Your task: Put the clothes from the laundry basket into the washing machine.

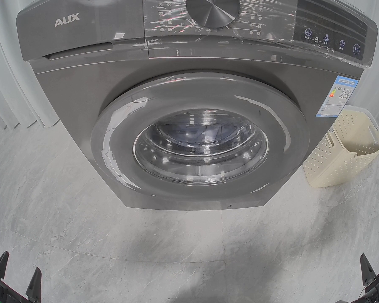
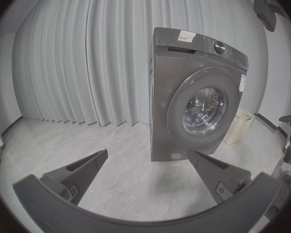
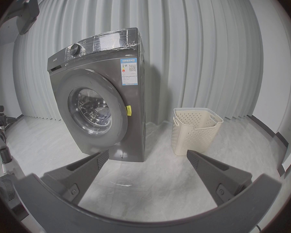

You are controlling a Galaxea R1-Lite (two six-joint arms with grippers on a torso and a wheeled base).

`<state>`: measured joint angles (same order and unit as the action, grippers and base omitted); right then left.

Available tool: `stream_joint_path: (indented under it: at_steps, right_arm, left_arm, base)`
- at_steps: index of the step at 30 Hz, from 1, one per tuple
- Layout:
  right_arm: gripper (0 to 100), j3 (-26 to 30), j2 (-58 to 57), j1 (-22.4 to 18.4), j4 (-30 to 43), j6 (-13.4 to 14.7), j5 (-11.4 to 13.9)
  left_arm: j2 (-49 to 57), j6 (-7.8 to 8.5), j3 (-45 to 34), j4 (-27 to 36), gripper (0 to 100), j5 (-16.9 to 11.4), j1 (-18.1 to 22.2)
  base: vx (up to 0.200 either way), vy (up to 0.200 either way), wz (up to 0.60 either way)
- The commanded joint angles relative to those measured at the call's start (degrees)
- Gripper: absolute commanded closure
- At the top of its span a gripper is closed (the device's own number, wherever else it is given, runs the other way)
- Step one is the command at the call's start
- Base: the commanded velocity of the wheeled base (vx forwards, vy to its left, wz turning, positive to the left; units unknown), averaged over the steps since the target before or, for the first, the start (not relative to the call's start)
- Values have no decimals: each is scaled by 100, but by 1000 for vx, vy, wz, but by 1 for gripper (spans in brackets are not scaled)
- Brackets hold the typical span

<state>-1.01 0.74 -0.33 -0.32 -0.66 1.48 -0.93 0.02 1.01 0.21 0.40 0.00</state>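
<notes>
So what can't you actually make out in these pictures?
- Laundry basket, right wrist view: its own walls hide whether clothes lie at the bottom.
- Washing machine drum, head view: reflections on the door glass blur what is inside.
- Left hand and right hand, head view: cut off by the bottom edge.

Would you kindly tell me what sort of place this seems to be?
Probably a staged laundry corner rather than a home: a washer, a basket beside it on a tiled floor, and curtains along the walls.
</notes>
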Motion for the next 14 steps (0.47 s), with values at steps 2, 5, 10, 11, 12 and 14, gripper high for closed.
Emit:
stream_joint_path:
  at_steps: [2, 5, 10, 11, 12, 14]
  right_arm:
    - [0, 101, -30, -2, -3, 4, 11]
    - [0, 101, -39, 7, -3, 4, 11]
    - [0, 101, -39, 7, -3, 75, -51]
    - [0, 101, -39, 7, -3, 119, -130]
    - [0, 101, -39, 7, -3, 180, -209]
    - [0, 101, -39, 7, -3, 206, -218]
  left_arm:
    - [84, 6, -92, -3, 0, 4, 0]
    - [84, 6, -92, -3, 0, 4, 0]
    - [84, 6, -92, -3, 0, 4, 0]
    - [84, 6, -92, -3, 0, 4, 0]
    - [84, 6, -92, -3, 0, 4, 0]
    - [84, 6, -92, -3, 0, 4, 0]
  base:
    - [0, 0, 0]
    - [0, 0, 0]
    - [0, 0, 0]
    - [0, 0, 0]
    - [0, 0, 0]
    - [0, 0, 0]
